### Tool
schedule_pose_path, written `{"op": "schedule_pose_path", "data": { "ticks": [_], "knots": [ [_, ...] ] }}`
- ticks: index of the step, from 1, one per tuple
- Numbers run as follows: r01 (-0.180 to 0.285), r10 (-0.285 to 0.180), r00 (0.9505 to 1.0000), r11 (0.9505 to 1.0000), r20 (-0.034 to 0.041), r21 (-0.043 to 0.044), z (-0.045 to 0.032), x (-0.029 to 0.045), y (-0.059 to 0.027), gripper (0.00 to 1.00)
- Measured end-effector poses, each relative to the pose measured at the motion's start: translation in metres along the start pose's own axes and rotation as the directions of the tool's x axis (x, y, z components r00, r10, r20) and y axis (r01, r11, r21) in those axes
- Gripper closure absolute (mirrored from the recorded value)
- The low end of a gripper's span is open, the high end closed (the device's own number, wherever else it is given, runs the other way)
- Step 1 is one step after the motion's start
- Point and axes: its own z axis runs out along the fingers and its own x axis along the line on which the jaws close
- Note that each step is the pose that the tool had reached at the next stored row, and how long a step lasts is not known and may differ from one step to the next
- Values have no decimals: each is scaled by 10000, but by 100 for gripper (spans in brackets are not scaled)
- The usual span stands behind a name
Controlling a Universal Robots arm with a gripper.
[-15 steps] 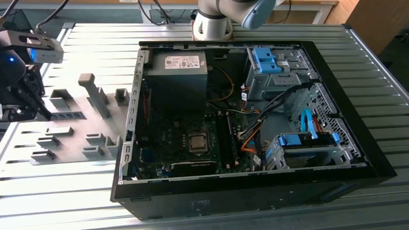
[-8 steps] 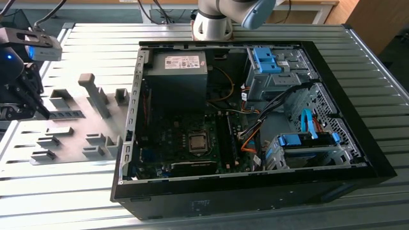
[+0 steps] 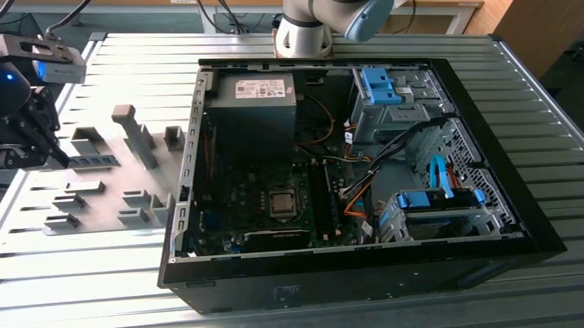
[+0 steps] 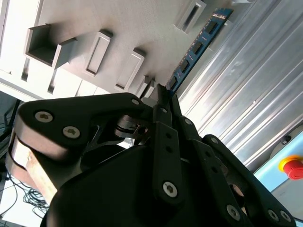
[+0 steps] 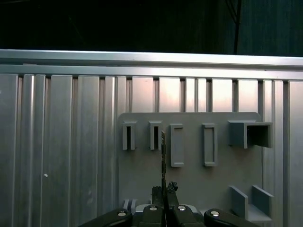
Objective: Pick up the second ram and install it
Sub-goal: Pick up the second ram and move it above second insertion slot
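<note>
Second ram (image 4: 196,45), a thin blue stick, hung over the grey holder plate (image 4: 142,23), its near end clamped between the closed fingers of your gripper (image 4: 163,94). It looked light, stiff and fragile, best held by its board edges, never by the chips.

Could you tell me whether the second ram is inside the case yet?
No, the gripper holds the second ram by the grey holders.
</note>
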Motion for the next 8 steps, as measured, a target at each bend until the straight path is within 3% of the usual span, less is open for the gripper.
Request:
{"op": "schedule_pose_path", "data": {
  "ticks": [8],
  "knots": [
    [1,-1,10000,10000,0,0,-52,-2,0,86]
  ]
}}
